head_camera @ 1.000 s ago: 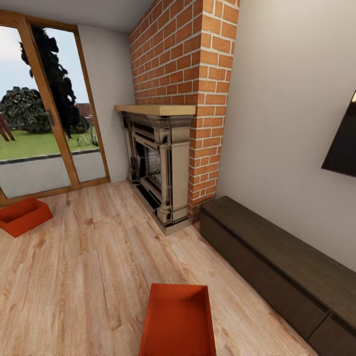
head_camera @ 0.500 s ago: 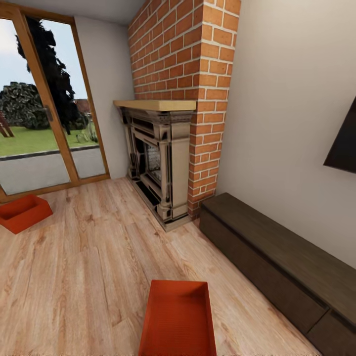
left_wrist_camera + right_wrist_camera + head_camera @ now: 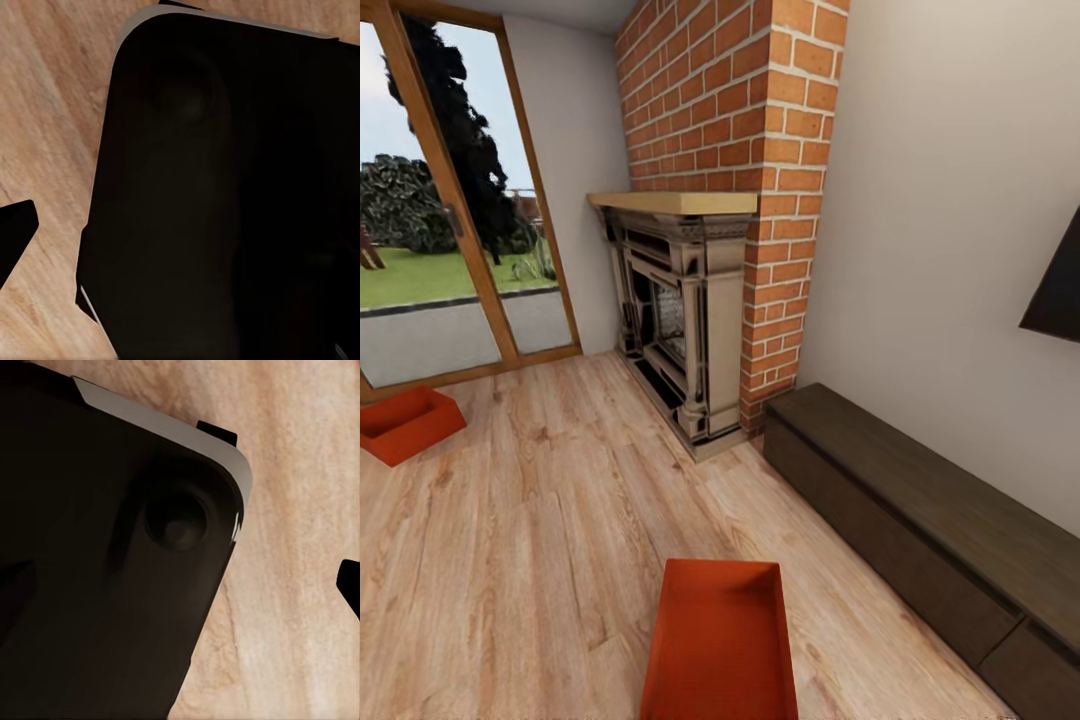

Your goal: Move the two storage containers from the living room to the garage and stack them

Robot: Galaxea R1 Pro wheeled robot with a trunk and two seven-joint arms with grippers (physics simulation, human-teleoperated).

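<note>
Near storage container (image 3: 720,645): lower end cut by head view's bottom edge, you can't see its full length. Far storage container (image 3: 405,425): left corner cut by frame's left edge. Dark wall panel (image 3: 1057,292) runs off right edge; identity unclear. Low dark cabinet (image 3: 920,520) also cropped at right and bottom. Both wrist views: large black body (image 3: 225,202) (image 3: 97,555) blocks most of wood floor (image 3: 300,510); you can't judge jaws.

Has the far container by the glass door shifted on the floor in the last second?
No. The far container keeps its place beside the glass door; the camera itself moved.
</note>
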